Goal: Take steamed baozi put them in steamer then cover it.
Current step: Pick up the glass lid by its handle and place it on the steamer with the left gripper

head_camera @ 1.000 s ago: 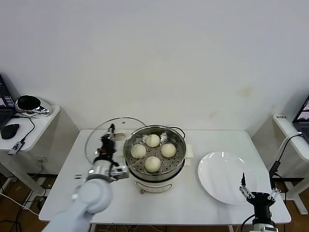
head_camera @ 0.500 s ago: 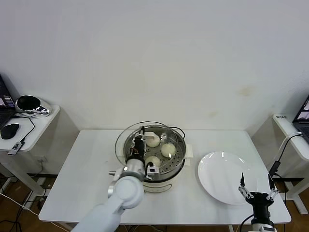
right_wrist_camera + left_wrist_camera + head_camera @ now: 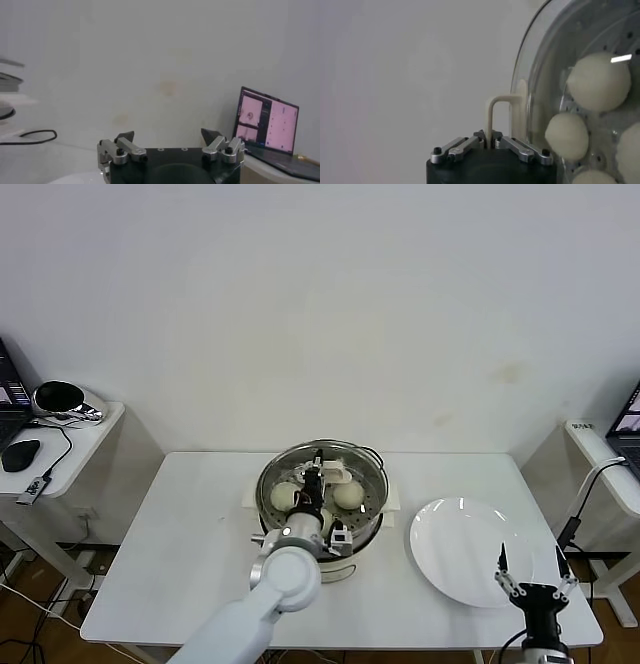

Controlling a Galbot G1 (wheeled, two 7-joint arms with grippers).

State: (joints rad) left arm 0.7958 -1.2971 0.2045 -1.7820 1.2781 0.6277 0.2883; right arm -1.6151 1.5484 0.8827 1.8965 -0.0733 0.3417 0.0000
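Note:
The steel steamer (image 3: 374, 506) on its cream base stands at the table's middle, with baozi (image 3: 284, 496) inside it. The glass cover (image 3: 352, 467) sits over the steamer, about centred on it. My left gripper (image 3: 313, 484) is shut on the cover's cream handle. In the left wrist view the gripper (image 3: 489, 137) pinches one leg of the handle (image 3: 500, 102), and four baozi (image 3: 598, 82) show through the cover's glass (image 3: 545, 60). My right gripper (image 3: 531, 576) is open and empty at the table's front right, also seen in its own wrist view (image 3: 167, 134).
A flat white plate (image 3: 465, 552) lies right of the steamer, bare. A side table with a dark bowl (image 3: 58, 397) and a mouse (image 3: 20, 454) stands at the far left. A laptop (image 3: 266, 123) sits on a side table at the far right.
My left gripper has carried the cover to the right, from beside the steamer's left to over the steamer. The right arm has not moved.

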